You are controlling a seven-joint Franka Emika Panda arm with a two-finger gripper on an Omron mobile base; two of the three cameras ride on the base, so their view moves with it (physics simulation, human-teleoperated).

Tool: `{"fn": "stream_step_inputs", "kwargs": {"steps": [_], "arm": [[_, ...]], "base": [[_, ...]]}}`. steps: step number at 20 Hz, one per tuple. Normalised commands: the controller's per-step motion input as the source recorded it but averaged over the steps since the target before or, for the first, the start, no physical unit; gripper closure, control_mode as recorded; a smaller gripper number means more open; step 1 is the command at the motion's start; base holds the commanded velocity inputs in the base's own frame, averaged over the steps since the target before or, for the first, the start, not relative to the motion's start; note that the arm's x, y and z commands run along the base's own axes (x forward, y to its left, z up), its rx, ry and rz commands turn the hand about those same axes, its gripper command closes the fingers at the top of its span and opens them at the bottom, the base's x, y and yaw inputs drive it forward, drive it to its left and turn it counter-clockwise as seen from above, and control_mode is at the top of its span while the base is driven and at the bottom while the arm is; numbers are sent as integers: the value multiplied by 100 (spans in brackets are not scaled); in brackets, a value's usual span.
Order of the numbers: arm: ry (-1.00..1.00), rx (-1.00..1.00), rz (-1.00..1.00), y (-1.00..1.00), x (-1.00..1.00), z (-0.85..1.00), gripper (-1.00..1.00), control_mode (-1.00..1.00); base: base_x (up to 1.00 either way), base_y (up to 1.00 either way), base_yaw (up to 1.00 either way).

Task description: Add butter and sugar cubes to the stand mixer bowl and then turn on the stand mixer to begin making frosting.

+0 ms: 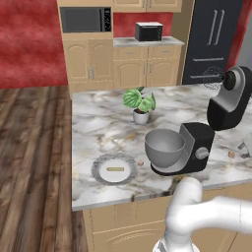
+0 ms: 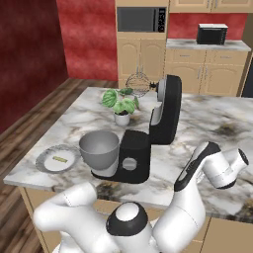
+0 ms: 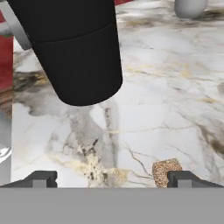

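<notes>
Sugar cube [image 3: 166, 172], speckled tan, rough-grained, on marble between wide-apart jaws

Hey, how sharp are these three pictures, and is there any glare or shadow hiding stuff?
Left base view: evenly lit, no glare; butter on the plate is small but legible. Right base view: equally clear, stand mixer bowl softly shaded inside. Hand view: coarse and soft up close, sugar cube grainy, stand mixer a featureless black mass.
</notes>
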Motion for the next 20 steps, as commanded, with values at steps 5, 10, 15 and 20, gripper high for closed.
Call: {"fn": "stream_step_inputs", "kwargs": {"steps": [5,10,15,20], "arm": [[0,0,0,0,40,-16,-100,-100],[0,2,0,-2,24,-1,-100,-100],[0,1,2,-4,1,-9,-100,-100],[0,0,2,-6,0,-21,-100,-100]], "base": [[0,0,0],[0,0,0],[0,0,0],[0,0,0]]}}
